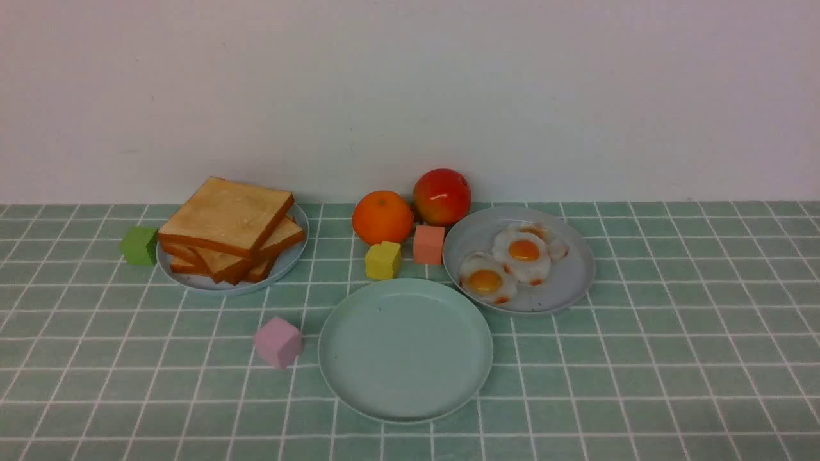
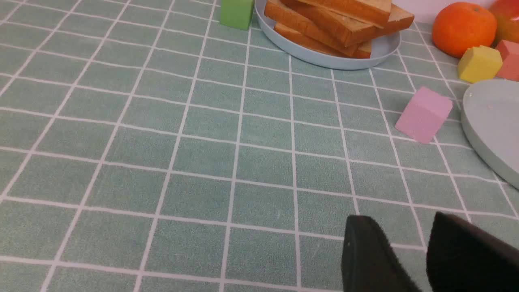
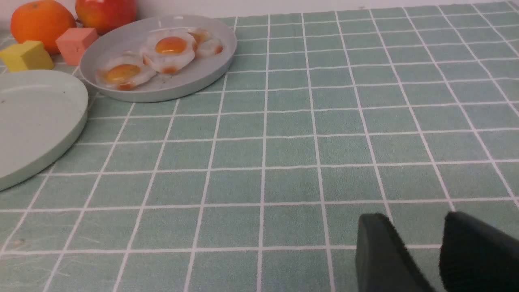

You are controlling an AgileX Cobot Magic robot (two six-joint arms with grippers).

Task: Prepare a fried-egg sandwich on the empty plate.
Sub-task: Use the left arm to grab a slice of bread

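Far left: green cube (image 1: 139,245) just beside the light-blue plate (image 1: 291,256), loaded with a skewed stack of toast slices (image 1: 227,221). Left gripper (image 2: 403,222) low over bare cloth, well apart from that stack, fingers spread, pinching nothing. Risk here: taking two slices at once, or tipping the fanned pile over the rim, because of the overlap and the crooked lie.

Nearer the front: pink cube (image 1: 277,342) just beside the empty plate (image 1: 405,410), itself centre-front and bare; no fried-egg sandwich yet, with nothing assembled. Could knock that cube onto the plate on a low carry from the toast.

Behind the plate: yellow cube (image 1: 383,260), orange (image 1: 382,217), salmon cube (image 1: 428,244) and apple (image 1: 442,196), crowded together; likely to roll or scatter if brushed by an arm reaching across.

Right: grey-blue plate (image 1: 570,285) with fried eggs (image 1: 524,253), apparently three, overlapping. Thin and flat, probably floppy; hard to get under, easy to lift in pairs or fold. Right gripper (image 3: 415,220) low over cloth, well apart from the eggs, fingers likewise spread and empty. Further hazard: both arms colliding over the middle plate if sent in together
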